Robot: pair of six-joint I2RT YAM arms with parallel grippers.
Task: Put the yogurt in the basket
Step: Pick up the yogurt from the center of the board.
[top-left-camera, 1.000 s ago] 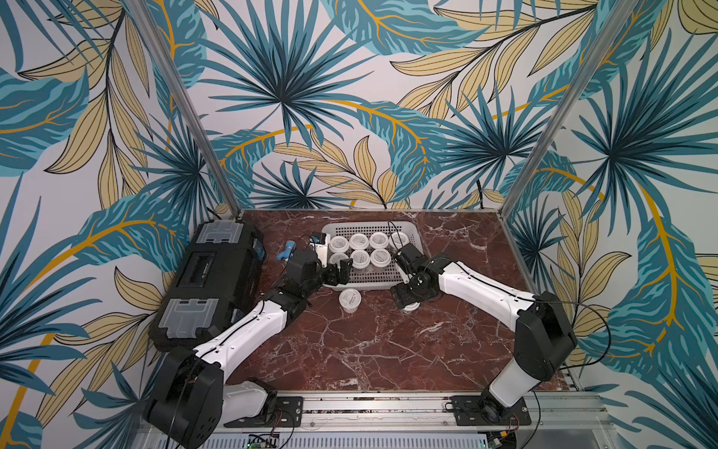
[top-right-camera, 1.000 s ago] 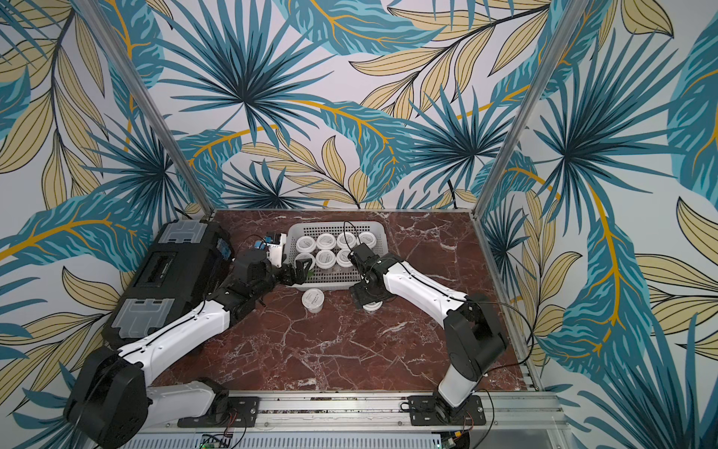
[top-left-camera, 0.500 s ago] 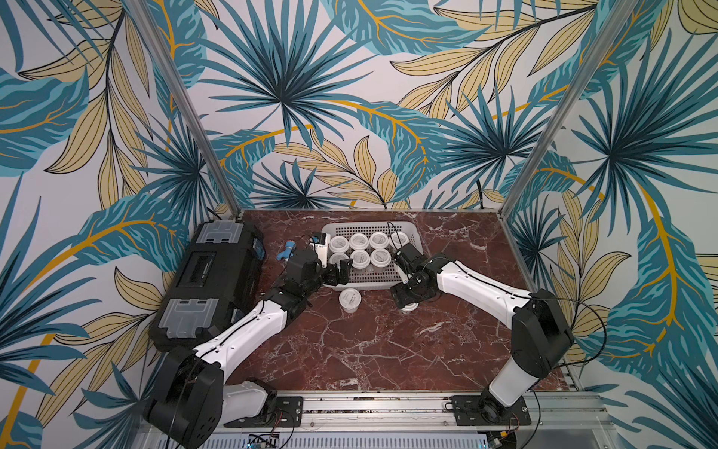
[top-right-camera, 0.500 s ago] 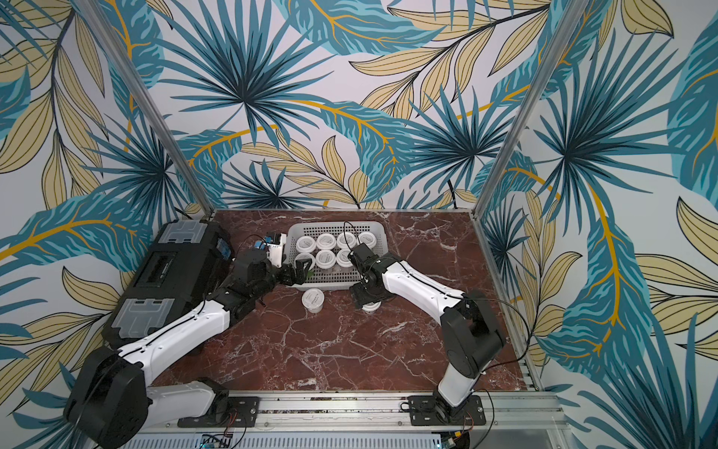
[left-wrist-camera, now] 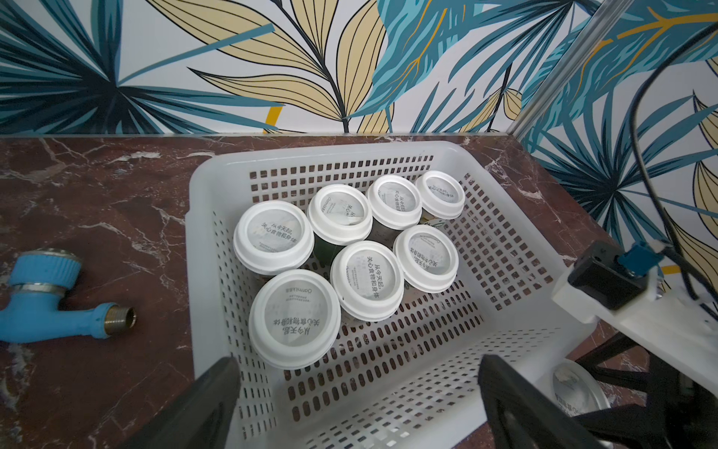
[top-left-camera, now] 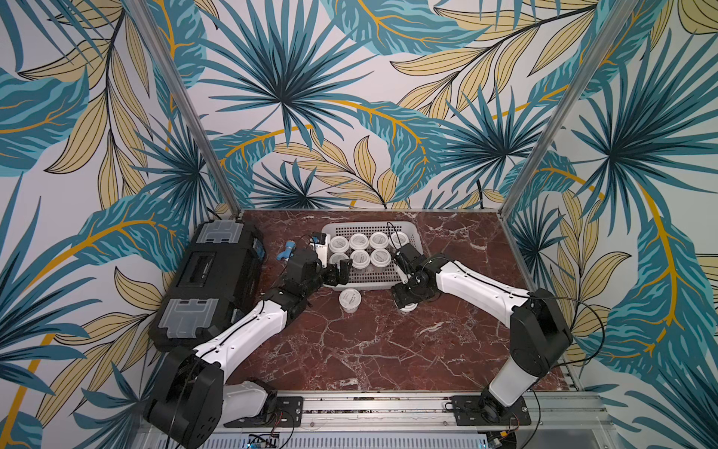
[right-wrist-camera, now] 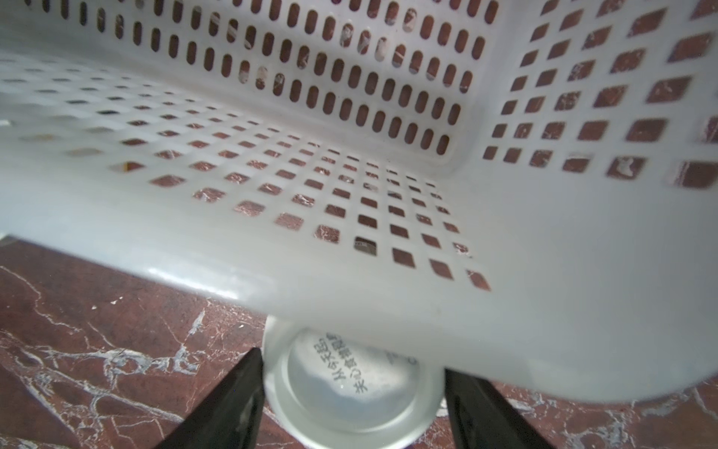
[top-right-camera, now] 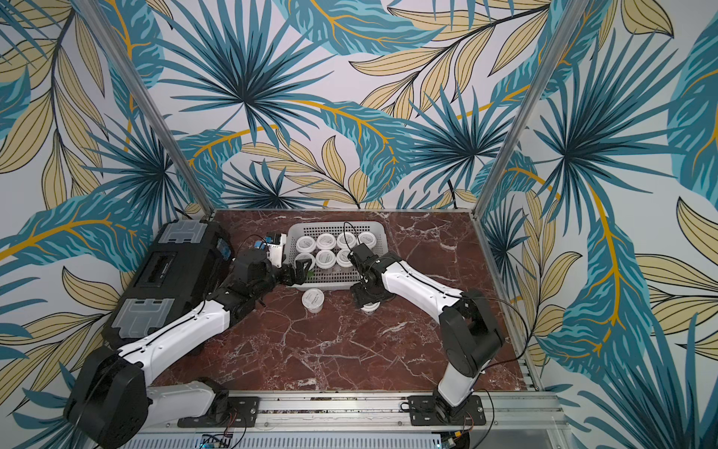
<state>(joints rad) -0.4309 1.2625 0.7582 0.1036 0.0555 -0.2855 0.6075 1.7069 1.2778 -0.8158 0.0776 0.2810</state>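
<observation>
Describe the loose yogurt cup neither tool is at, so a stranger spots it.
Find the white basket at the back of the marble table. Just outside its near rim stands the cup, nearer the black toolbox. Its lid is uncovered; the right tool straddles its neighbour.

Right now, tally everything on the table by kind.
Basket: 1
Yogurt cups: 9 (7 inside it, 2 outside)
Toolbox: 1
Blue fitting: 1
Total: 12
</observation>
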